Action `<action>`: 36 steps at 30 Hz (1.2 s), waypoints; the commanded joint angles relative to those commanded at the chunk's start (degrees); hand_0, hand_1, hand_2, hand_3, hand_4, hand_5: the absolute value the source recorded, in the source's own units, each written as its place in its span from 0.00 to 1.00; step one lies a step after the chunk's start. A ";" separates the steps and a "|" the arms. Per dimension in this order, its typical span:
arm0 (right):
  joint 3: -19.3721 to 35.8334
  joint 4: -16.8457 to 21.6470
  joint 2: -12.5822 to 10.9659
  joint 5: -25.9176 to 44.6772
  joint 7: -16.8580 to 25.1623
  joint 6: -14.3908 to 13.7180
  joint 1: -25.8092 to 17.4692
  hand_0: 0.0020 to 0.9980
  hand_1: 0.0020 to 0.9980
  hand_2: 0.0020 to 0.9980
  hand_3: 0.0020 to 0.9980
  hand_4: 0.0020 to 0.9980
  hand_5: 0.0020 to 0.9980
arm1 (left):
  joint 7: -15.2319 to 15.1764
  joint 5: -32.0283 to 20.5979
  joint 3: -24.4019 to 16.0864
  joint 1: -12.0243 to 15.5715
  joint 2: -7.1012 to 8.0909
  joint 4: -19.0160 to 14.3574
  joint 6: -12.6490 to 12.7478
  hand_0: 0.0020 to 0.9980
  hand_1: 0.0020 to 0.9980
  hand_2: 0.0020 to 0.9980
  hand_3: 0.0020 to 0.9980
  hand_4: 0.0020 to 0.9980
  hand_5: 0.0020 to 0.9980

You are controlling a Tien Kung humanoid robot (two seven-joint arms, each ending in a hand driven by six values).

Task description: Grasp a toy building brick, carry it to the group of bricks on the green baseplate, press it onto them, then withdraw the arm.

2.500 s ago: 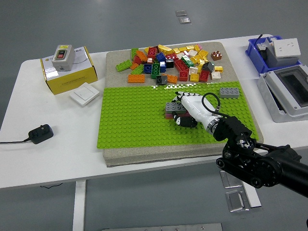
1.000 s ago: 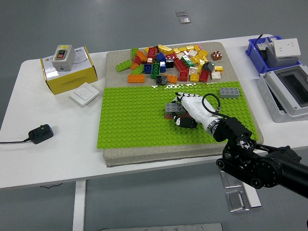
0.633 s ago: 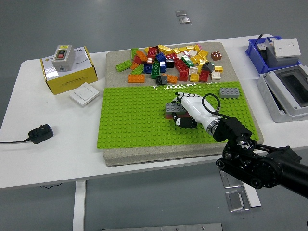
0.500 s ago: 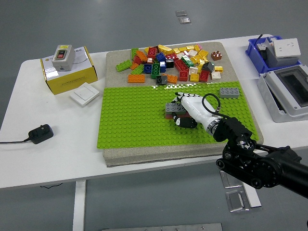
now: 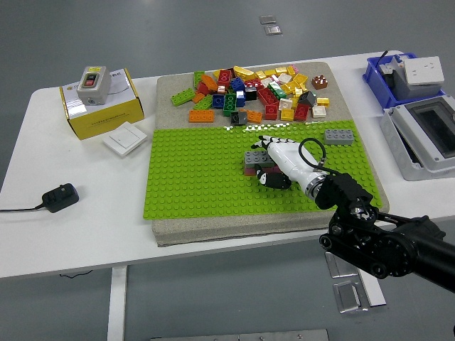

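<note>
Resting on the green baseplate (image 5: 192, 177): right hand (image 5: 284, 162), white, fingers curled down over a small group of bricks (image 5: 254, 162) (grey brick on top, dark red beneath), near the plate's middle. Whether the fingers pinch a brick or only press on it cannot be told. Lone grey brick (image 5: 339, 136) at the plate's far right corner. Loose pile of coloured bricks (image 5: 249, 92) on the beige mat beyond. Yellow box (image 5: 101, 106), white switch plate (image 5: 125, 138) and black plug (image 5: 60, 197) lie left on the white table (image 5: 64, 234).
</note>
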 joint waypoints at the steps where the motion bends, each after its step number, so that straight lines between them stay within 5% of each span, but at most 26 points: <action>1: -0.02 0.01 0.00 0.02 0.00 0.00 0.00 0.90 0.95 0.98 0.81 0.51 0.35 | 0.00 0.01 -0.02 0.00 0.00 0.00 0.00 0.66 0.66 0.55 0.59 0.17 0.63; 16: 0.32 1.54 -0.32 1.54 0.62 -0.39 -0.22 0.90 0.95 0.98 0.82 0.51 0.35 | 0.03 0.05 -0.10 -0.02 -0.01 0.00 -0.15 0.66 0.66 0.55 0.59 0.17 0.63; 17: 0.36 1.75 -0.39 1.73 0.70 -0.41 -0.24 0.90 0.95 0.99 0.89 0.51 0.35 | 0.03 0.04 -0.09 -0.03 -0.01 0.00 -0.17 0.66 0.66 0.55 0.59 0.15 0.62; 28: 2.97 10.07 -4.02 2.29 1.49 -2.30 -3.42 0.90 0.95 0.99 0.91 0.52 0.36 | -0.43 -0.40 -0.12 0.19 -0.11 0.00 -0.75 0.66 0.66 0.55 0.59 0.15 0.62; 29: 3.25 10.73 -4.44 1.81 1.42 -2.50 -3.86 0.90 0.95 0.99 0.83 0.53 0.37 | -0.42 -0.38 -0.18 0.25 -0.12 0.00 -0.76 0.66 0.66 0.55 0.59 0.15 0.62; 34: 3.92 11.87 -5.43 0.85 1.34 -3.03 -5.03 0.90 0.95 0.99 0.83 0.53 0.37 | -0.45 -0.19 -0.34 0.27 -0.21 0.00 -0.76 0.66 0.66 0.55 0.59 0.15 0.62; 36: 4.01 11.75 -5.59 0.89 1.40 -3.09 -5.33 0.90 0.95 1.00 0.73 0.54 0.40 | -0.53 -0.21 -0.29 0.22 -0.25 0.00 -0.76 0.66 0.66 0.55 0.59 0.15 0.62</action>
